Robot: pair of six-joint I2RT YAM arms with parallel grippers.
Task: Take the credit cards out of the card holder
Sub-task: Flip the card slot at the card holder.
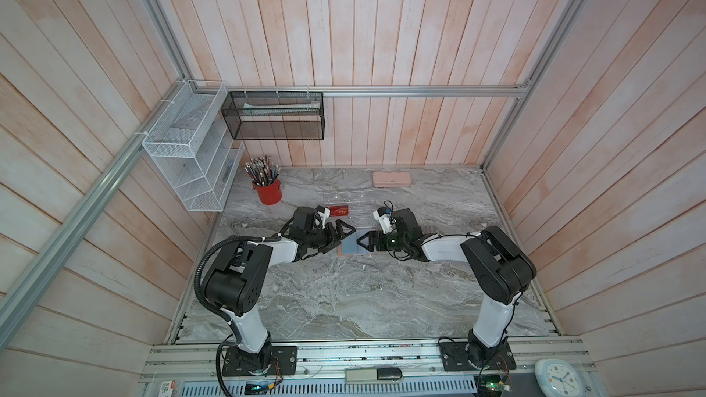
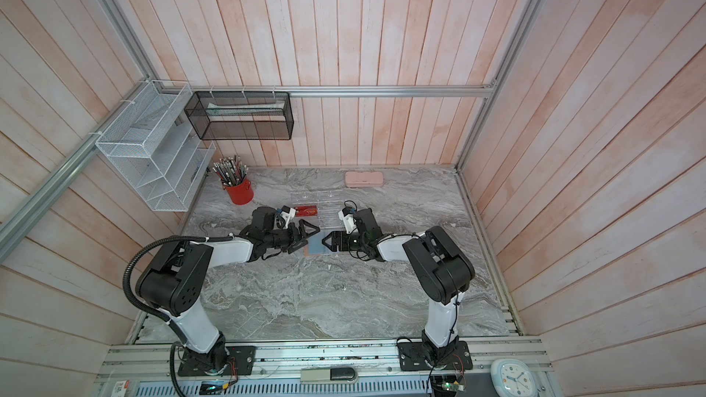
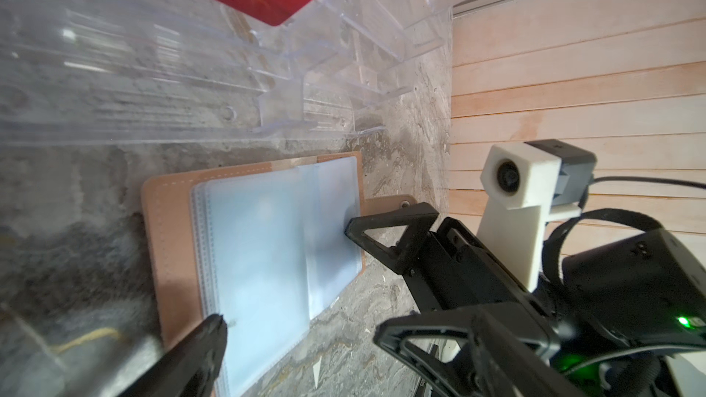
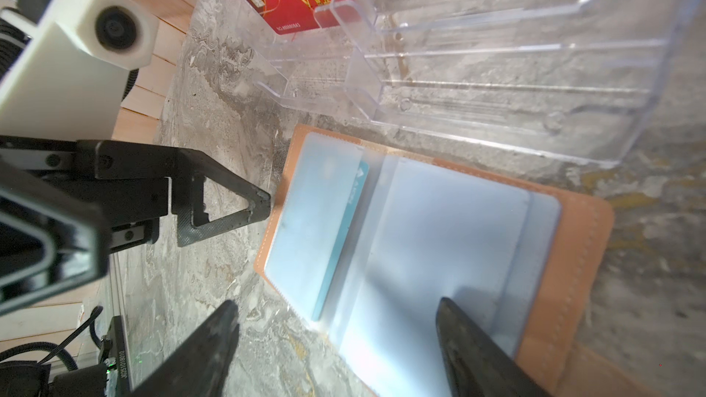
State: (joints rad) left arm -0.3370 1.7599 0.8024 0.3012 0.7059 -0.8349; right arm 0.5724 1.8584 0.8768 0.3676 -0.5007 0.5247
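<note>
The card holder lies open and flat on the counter in front of me, tan-pink cover down, pale blue-grey sleeves up. A teal card shows edge-on in a left sleeve, beside the spine. The red VIP card lies just beyond, far-left, in the clear rack.

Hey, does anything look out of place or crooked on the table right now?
Nothing is spilled or damaged. One oddity: a teal card shows only as a narrow strip between the sleeves of the open card holder, near its fold. The red VIP card rests on the clear acrylic rack.
</note>
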